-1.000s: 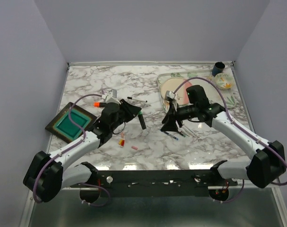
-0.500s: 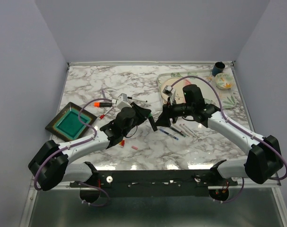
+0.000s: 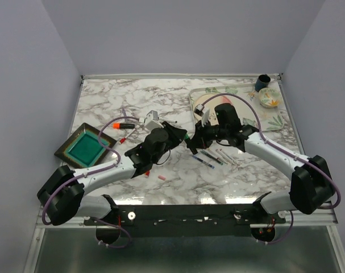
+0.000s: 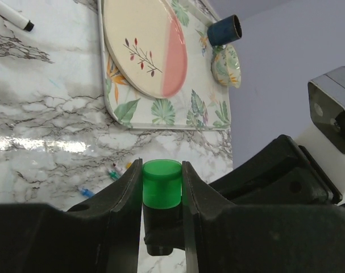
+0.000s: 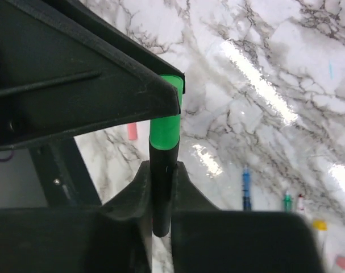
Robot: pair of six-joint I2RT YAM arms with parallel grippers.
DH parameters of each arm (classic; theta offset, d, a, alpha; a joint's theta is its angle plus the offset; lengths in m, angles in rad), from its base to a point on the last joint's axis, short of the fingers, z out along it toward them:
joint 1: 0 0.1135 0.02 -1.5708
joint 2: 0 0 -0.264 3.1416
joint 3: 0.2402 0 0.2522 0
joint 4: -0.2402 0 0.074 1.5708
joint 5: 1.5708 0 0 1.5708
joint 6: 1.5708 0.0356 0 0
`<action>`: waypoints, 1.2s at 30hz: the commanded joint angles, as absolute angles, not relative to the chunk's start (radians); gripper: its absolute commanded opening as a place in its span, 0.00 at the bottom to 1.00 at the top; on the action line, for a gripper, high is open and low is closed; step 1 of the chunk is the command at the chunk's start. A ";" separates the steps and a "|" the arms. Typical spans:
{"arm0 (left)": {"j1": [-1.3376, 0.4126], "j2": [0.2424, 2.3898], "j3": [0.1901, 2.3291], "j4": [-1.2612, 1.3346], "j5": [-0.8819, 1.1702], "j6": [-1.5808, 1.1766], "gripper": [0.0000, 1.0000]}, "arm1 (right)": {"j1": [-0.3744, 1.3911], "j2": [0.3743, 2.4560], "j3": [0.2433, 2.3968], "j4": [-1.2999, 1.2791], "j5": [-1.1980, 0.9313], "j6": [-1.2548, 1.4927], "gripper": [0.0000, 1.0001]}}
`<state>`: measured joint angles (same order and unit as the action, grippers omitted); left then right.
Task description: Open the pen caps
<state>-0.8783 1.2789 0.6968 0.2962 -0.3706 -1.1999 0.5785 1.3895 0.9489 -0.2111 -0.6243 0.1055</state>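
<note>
One green cap [image 4: 161, 182] clenched in left fingers [image 4: 124, 199], marker body [image 5: 162, 170] gripped by right fingers [image 5: 132, 196], above bench [image 3: 104, 102]. Cap judged still seated; loose pink cap [image 3: 161, 178] already off, other pens [image 3: 209, 159] left.

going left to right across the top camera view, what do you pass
teal square dish → orange-capped marker → loose pink cap → green cap → dark cup
</note>
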 commanded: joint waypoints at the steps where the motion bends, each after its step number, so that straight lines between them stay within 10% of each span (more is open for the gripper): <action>1: -0.882 1.261 0.695 0.365 -0.378 -1.177 0.07 | 0.594 1.414 0.983 -0.245 -0.672 0.035 0.01; 4: -0.861 1.224 0.646 0.438 -0.297 -1.123 0.50 | 0.592 1.408 1.015 -0.306 -0.707 -0.024 0.01; 9: -0.784 1.171 0.491 0.628 -0.135 -1.101 0.75 | 0.571 1.414 1.055 -0.451 -0.857 -0.299 0.01; 26: -0.848 1.175 0.531 0.537 -0.167 -1.129 0.76 | 0.571 1.422 1.045 -0.430 -0.772 -0.284 0.01; 36: -0.894 1.243 0.591 0.436 -0.259 -1.169 0.50 | 0.571 1.413 1.034 -0.399 -0.733 -0.249 0.01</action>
